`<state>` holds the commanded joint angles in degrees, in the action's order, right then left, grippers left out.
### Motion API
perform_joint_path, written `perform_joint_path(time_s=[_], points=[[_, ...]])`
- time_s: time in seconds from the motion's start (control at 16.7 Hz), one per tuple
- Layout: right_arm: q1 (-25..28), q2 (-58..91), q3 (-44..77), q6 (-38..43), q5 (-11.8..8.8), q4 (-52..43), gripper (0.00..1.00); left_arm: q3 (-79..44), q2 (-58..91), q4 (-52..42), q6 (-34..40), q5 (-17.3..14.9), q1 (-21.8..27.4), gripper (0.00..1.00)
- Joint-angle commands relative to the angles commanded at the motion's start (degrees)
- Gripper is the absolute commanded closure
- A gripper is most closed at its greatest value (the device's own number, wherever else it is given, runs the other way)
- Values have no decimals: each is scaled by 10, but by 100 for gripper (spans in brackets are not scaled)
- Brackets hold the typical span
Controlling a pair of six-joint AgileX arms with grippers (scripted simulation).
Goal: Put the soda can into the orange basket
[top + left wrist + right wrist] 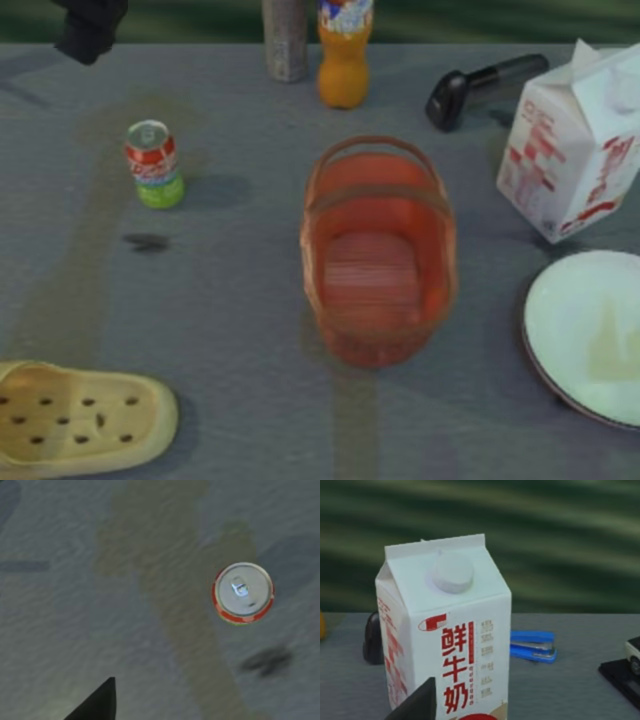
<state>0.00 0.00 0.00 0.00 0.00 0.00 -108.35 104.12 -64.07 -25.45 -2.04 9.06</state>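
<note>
A perforated yellow foam clog (pixel 80 415) lay nearest you. The ribbed, oval orange basket (pixel 377 250) sat mid-tabletop; the smooth cylindrical soda can (pixel 153 163) stood upright, well apart on its left. Your left gripper (pixel 90 27) hovered at the far-left corner; you couldn't tell its jaws' state.

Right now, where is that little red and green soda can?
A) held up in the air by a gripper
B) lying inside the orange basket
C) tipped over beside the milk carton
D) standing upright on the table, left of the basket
D: the soda can stands upright on the table, well to the left of the orange basket, with nothing gripping it and the basket holding nothing.
</note>
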Motion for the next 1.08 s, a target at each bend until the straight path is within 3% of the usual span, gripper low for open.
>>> perform_joint_path(time_s=[0.54, 0.78, 1.08], points=[[0, 0, 0, 0, 0, 0, 0, -440, 430, -259, -92, 11, 15, 0], [0, 0, 0, 0, 0, 0, 0, -528, 516, -310, -110, 14, 17, 0], [0, 0, 0, 0, 0, 0, 0, -537, 525, -315, -112, 15, 17, 0]])
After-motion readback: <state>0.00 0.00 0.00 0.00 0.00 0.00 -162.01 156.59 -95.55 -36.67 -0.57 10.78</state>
